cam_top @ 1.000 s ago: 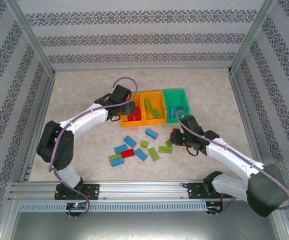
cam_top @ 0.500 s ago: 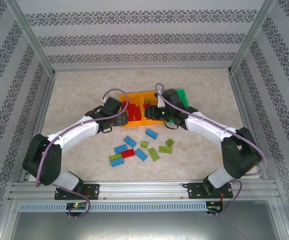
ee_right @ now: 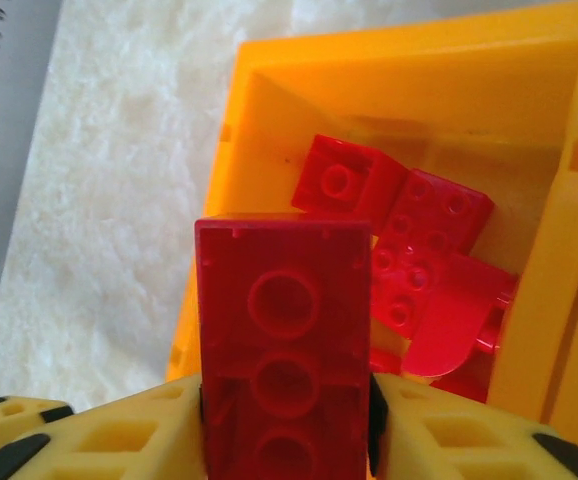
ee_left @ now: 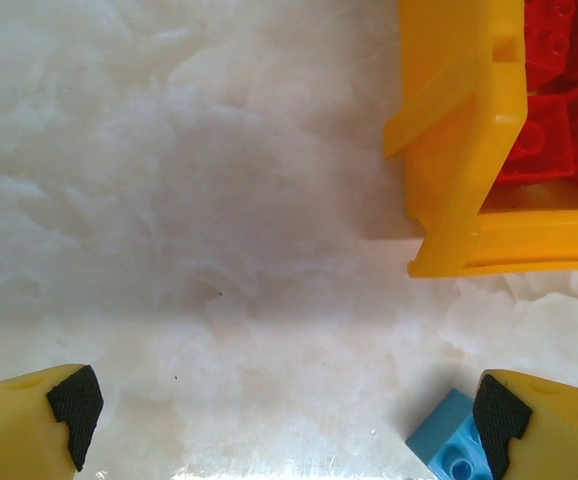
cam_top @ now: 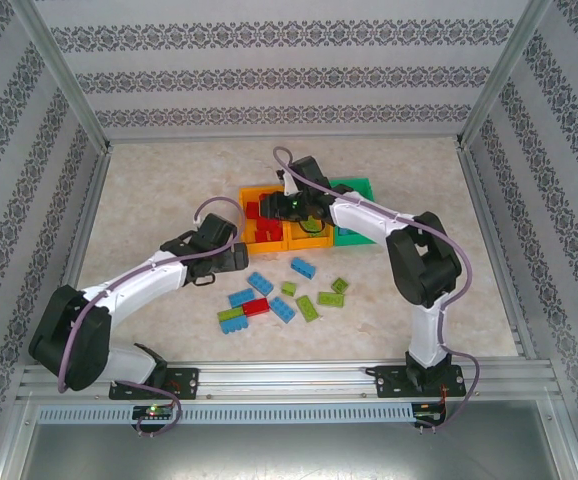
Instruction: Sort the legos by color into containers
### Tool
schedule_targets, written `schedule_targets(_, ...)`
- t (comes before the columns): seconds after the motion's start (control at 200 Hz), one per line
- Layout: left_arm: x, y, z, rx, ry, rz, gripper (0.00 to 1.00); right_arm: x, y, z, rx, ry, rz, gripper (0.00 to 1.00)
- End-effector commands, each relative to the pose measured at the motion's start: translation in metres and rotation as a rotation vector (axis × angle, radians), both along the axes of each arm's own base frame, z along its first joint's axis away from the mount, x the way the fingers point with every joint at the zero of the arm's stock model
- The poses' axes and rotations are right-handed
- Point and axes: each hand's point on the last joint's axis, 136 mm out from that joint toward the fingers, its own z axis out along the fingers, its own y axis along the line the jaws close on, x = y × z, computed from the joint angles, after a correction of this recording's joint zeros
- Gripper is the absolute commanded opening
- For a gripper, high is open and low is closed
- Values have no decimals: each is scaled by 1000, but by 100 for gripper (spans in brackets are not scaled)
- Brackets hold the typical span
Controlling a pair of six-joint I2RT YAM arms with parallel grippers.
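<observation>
Nearest the arm bases, small studded plastic bricks lie loose on the pale marbled tabletop (cam_top: 149, 190): a light green brick (cam_top: 231, 314) touching a blue brick (cam_top: 235, 326) on its near side; a loose red brick (cam_top: 257, 306) just beside the pair; more blue ones (cam_top: 283, 310) and light green ones (cam_top: 307, 307) spread to the right, one blue brick close in front of the middle orange bin.

Just beyond this scatter the left gripper (cam_top: 233, 257) hangs low over bare table; in its wrist view the left gripper (ee_left: 286, 410) stands spread wide with nothing between its black finger pads (ee_left: 74, 400); a blue studded brick (ee_left: 447, 452) lies just beside the other pad, and the corner of an orange plastic bin (ee_left: 459, 150) shows ahead.

Farther back sit three open plastic bins joined in a row: the left orange bin (cam_top: 249, 238) holding piled red bricks (cam_top: 259, 215); the middle orange bin (cam_top: 314, 240) holding light green pieces (cam_top: 311, 225); the green bin (cam_top: 357, 192) partly hidden by the right arm, a bit of blue brick showing inside.

The right gripper (cam_top: 291, 207) hovers above the orange bins; in its wrist view the right gripper (ee_right: 284, 435) is clamped on a held red plastic brick (ee_right: 284, 330), upright between the yellow fingers (ee_right: 139, 435), directly above the left orange bin's rim (ee_right: 389, 45) and the red bricks inside (ee_right: 424, 250).
</observation>
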Motion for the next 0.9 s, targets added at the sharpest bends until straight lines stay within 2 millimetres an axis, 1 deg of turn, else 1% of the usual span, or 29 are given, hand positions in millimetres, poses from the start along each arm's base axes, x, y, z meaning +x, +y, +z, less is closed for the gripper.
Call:
schedule_targets(0.0, -9, 2, -2, -7, 17, 8, 98, 5, 6, 7, 2, -15, 24, 48)
schedule_targets(0.08, -11, 2, -5, -9, 22, 14, 98, 2, 8, 9, 6, -28, 46, 55)
schedule_targets(0.165, -10, 1, -5, -17, 18, 20, 99, -6, 10, 20, 7, -67, 80, 66)
schedule_targets(0.205, -9, 1, -5, -21, 15, 21, 99, -10, 8, 25, 3, -86, 90, 70)
schedule_targets(0.28, -8, 0, -2, -25, 9, 23, 99, -19, 1, 32, -11, -109, 97, 71)
schedule_targets(0.385, -7, 0, 1, -20, 2, 22, 99, -38, -18, 35, -57, -141, 102, 71)
schedule_targets(0.44, -8, 2, 1, -15, -3, 27, 99, -50, -34, 31, -110, -165, 101, 71)
schedule_targets(0.55, -9, 2, 2, -23, -17, 34, 100, -76, -69, 17, -239, -206, 122, 72)
schedule_targets(0.649, -9, 0, 2, -38, -22, 30, 100, -100, -91, -4, -326, -198, 184, 72)
schedule_targets(0.749, -7, -1, 2, -45, -23, 32, 99, -117, -100, -24, -373, -153, 235, 69)
schedule_targets(0.819, -7, -2, 2, -53, -23, 34, 100, -125, -100, -35, -387, -134, 266, 69)
schedule_targets(0.894, -9, -3, 1, -58, -21, 33, 100, -131, -97, -41, -404, -136, 295, 69)
